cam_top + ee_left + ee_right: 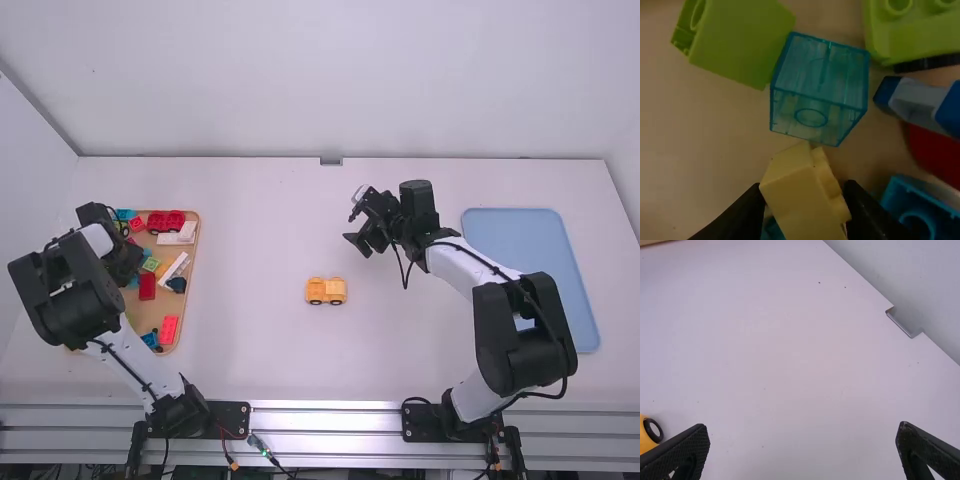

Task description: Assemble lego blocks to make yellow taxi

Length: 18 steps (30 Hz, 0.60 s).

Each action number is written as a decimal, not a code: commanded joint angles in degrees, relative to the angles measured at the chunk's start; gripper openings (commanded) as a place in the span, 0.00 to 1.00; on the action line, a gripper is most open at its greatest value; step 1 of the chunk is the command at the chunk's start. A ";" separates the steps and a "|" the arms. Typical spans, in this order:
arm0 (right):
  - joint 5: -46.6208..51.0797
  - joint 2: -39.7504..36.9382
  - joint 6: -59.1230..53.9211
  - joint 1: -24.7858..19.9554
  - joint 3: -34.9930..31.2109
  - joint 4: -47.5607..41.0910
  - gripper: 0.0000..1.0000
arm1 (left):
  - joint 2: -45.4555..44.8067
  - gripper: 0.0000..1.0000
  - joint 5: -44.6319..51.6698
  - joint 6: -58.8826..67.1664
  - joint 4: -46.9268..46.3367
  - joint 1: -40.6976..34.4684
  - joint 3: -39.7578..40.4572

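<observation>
— What can't you make out from the high view?
— My left arm (pixel 80 295) covers part of the wooden tray (pixel 197 240), and hides the fingertips of my left gripper (pixel 122 262). My right arm (pixel 522 330) hides some of the blue tray (pixel 512 235).
— And closer in?
— My left wrist view's bottom edge cuts off the yellow block (pixel 802 200); the top crops a green block (pixel 740 42). In my right wrist view, the left edge crops the wheeled yellow piece (pixel 646 435).
</observation>
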 commanded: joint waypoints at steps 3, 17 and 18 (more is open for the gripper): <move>-0.28 -1.07 0.28 -0.17 0.55 -0.11 0.99 | 0.57 0.40 -0.07 -4.42 0.37 0.59 -1.77; -0.28 -1.07 0.26 -0.17 0.55 -0.04 0.99 | 0.57 0.40 4.85 -6.78 0.39 0.55 -1.70; -0.28 -1.07 0.26 -0.15 0.55 0.00 0.99 | 0.57 0.41 5.79 -6.73 0.31 0.55 -1.70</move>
